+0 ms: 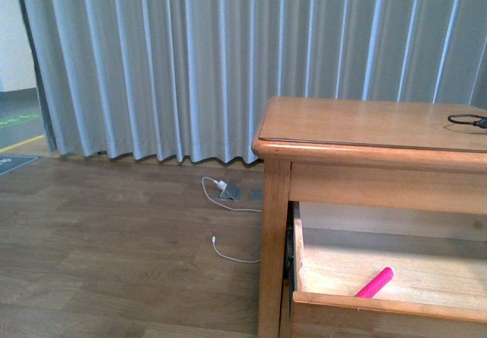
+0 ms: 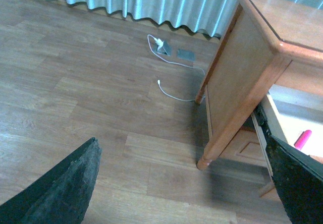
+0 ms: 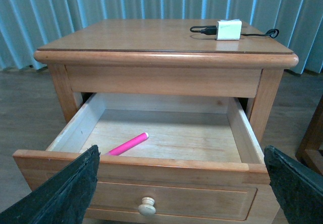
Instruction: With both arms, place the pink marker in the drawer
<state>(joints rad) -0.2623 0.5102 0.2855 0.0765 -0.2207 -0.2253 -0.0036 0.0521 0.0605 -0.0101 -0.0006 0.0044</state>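
in the front view, at the lower right, the drawer (image 1: 380, 304) of the wooden dresser (image 1: 358, 125) stands pulled out, and the pink marker (image 1: 374, 283) lies on its pale floor, slanted, near the front wall. nothing else shows inside it. a black cable (image 1: 467, 120) rests on the dresser top at the far right. a white cable (image 1: 228, 253) trails over the wood floor (image 1: 114, 262) beside the dresser, in front of the grey curtain (image 1: 190, 64).

in the left wrist view, the left claw (image 2: 180, 143) is spread wide, its two dark fingers (image 2: 65, 188) well apart and pinching nothing, above the floor next to the dresser (image 2: 237, 82). past one finger, a slice of the open drawer (image 2: 275, 117) is visible with the pink marker (image 2: 303, 139) inside. the white cable (image 2: 174, 94) lies on the floor, running to a plug (image 2: 161, 45) by the curtain.

in the right wrist view, the right claw (image 3: 180, 151) is likewise spread and empty, its fingers (image 3: 60, 193) framing the front of the open drawer (image 3: 176, 164). the pink marker (image 3: 127, 144) lies diagonally on the drawer floor, near the front wall, with its paler cap end pointing toward the back. the rest of the compartment holds only bare wood. a small round pale knob (image 3: 147, 206) sits on the drawer front. on the dresser top sits a white charger block (image 3: 228, 30) with a black cable (image 3: 202, 30) plugged into it.
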